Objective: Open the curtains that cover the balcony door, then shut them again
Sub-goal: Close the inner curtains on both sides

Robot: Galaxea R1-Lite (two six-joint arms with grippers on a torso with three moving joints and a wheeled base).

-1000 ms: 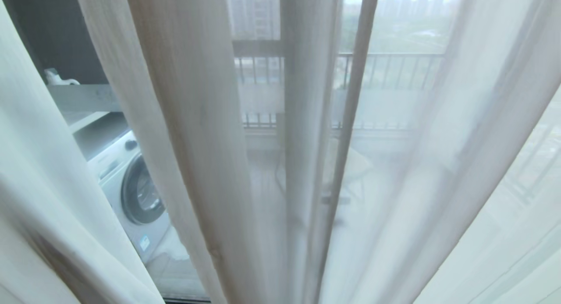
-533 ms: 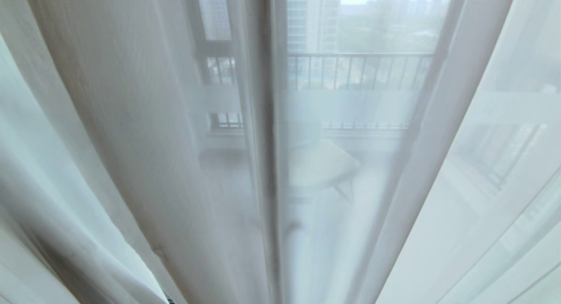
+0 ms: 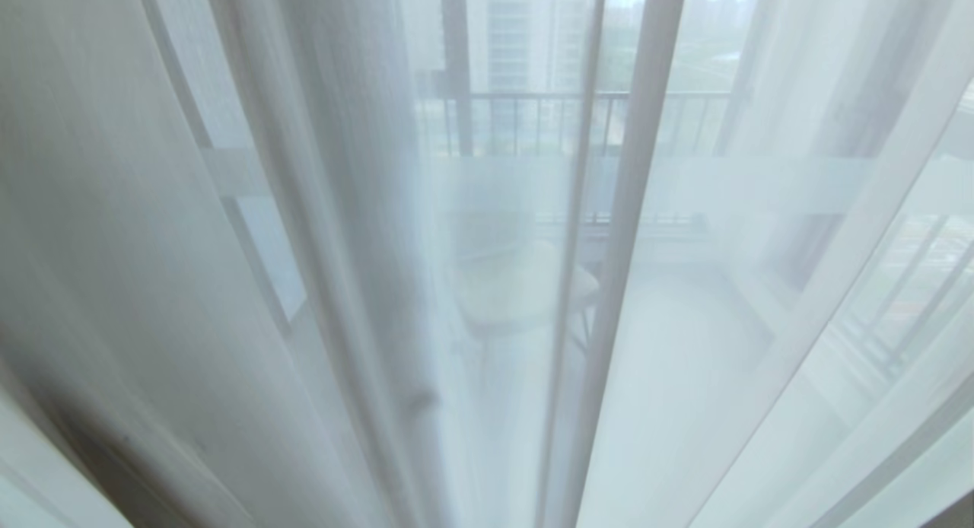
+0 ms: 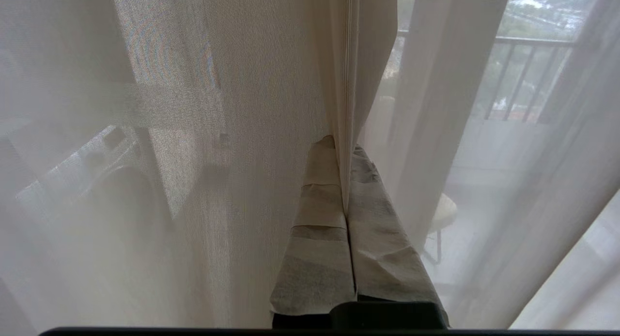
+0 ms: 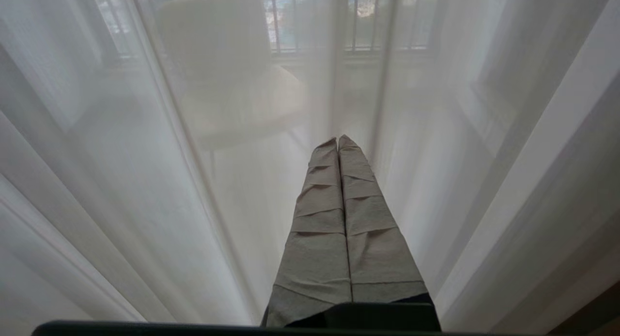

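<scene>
The curtains [image 3: 327, 284] hang right in front of the robot and fill every view, with the balcony door behind them only guessed at through the weave. They look thin, light and very soft, so they should slide along with little force, but the sheer cloth could slip out of a loose pinch or bunch and snag. The best place to hold is the thicker hemmed edge [image 4: 346, 84], where the cloth is doubled. Their long axis runs straight up and down, the folds falling vertically toward the floor.

The left gripper [image 4: 343, 147] has its taped fingers [image 4: 319, 220] pressed together on that hemmed edge, which runs down between them. The right gripper [image 5: 337, 141] is closed on nothing, its tips just short of the cloth. Through the fabric a pale chair [image 5: 227, 74] and a balcony railing [image 3: 533, 121] show faintly.
</scene>
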